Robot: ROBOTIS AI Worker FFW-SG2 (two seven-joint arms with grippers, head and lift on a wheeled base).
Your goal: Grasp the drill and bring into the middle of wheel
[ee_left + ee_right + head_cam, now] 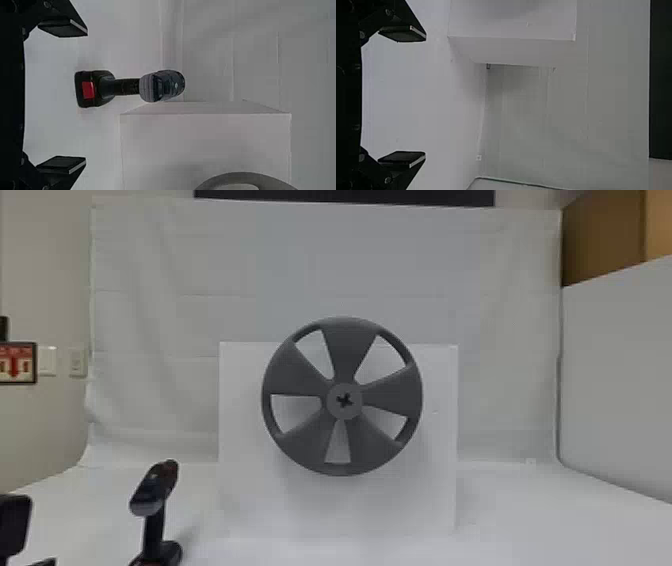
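Note:
At the lower left corner of the head view is my left gripper point(28, 543), to the left of the drill point(156, 510). The drill stands upright on its base on the white surface. In the left wrist view the drill point(127, 87) lies beyond and between the spread fingers of my left gripper point(86, 95), untouched. The grey wheel point(300, 372) is mounted upright on a white box, a cross-shaped opening at its hub; part of its rim point(237, 177) shows in the left wrist view. My right gripper point(425, 97) is open with nothing between its fingers.
The white box point(250, 500) behind the wheel stands to the right of the drill. A white cloth backdrop point(175, 315) hangs behind. A pale partition point(620, 380) borders the right side, with a brown box point(602, 245) above it.

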